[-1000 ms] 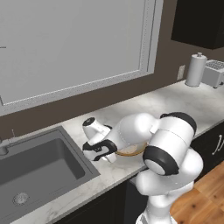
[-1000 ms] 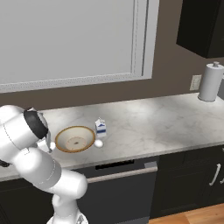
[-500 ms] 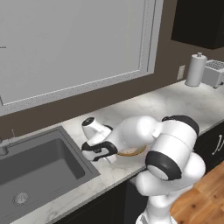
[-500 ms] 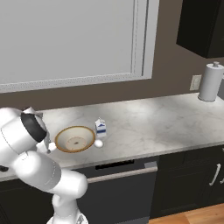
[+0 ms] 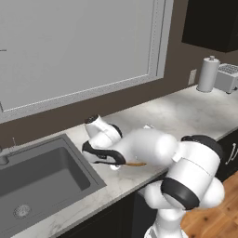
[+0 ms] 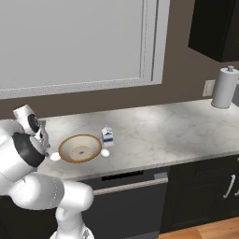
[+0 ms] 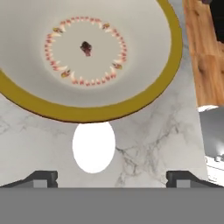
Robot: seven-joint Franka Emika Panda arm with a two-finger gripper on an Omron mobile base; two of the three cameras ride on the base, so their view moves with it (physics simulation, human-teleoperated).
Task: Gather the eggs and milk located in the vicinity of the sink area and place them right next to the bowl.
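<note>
The cream bowl [image 7: 87, 48] with its orange-brown rim lies on the marble counter. A white egg [image 7: 93, 146] rests on the counter just outside the rim, a small gap from it. My gripper [image 7: 112, 177] hangs right over that egg, open, fingers wide on either side and clear of it. From the right base view, this egg [image 6: 55, 157] is left of the bowl [image 6: 80, 148] under my gripper [image 6: 48, 148]. A second egg [image 6: 106, 152] lies at the bowl's right. The blue-banded milk carton [image 6: 107, 136] stands upright just behind that second egg.
The dark grey sink [image 5: 42, 181] lies left of my gripper [image 5: 108, 161], its rim close by. A paper towel roll [image 5: 208, 74] and a toaster [image 5: 228, 76] stand at the counter's far right. The counter's front edge runs just below the bowl.
The jaws have spread from half closed to wide. The egg left of the bowl now lies free on the counter. The arm has shifted slightly.
</note>
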